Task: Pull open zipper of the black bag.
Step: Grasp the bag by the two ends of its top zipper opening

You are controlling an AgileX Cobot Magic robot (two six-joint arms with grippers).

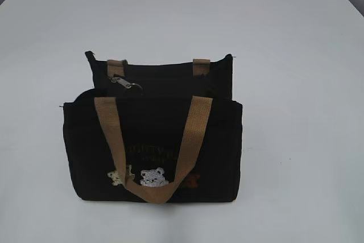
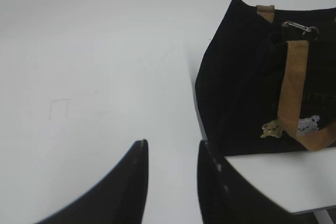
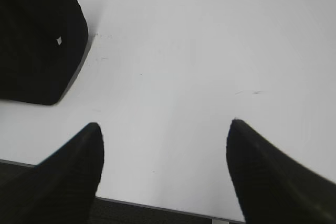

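The black bag (image 1: 153, 140) stands upright in the middle of the white table, tan handles hanging down its front over small embroidered bears. The zipper's silver pull tab (image 1: 125, 83) lies near the left end of the bag's top. The exterior view shows neither gripper. In the left wrist view the bag (image 2: 247, 87) is at the right with the pull tab (image 2: 299, 27) on top. My left gripper (image 2: 172, 145) hovers over bare table to the bag's left, open and empty. My right gripper (image 3: 165, 124) is wide open and empty, with a corner of the bag (image 3: 37, 40) at upper left.
The white table (image 1: 284, 27) stretches around the bag on all sides. Its near edge (image 3: 157, 204) runs just under the right gripper's fingers. The same edge (image 2: 315, 211) shows at the lower right of the left wrist view.
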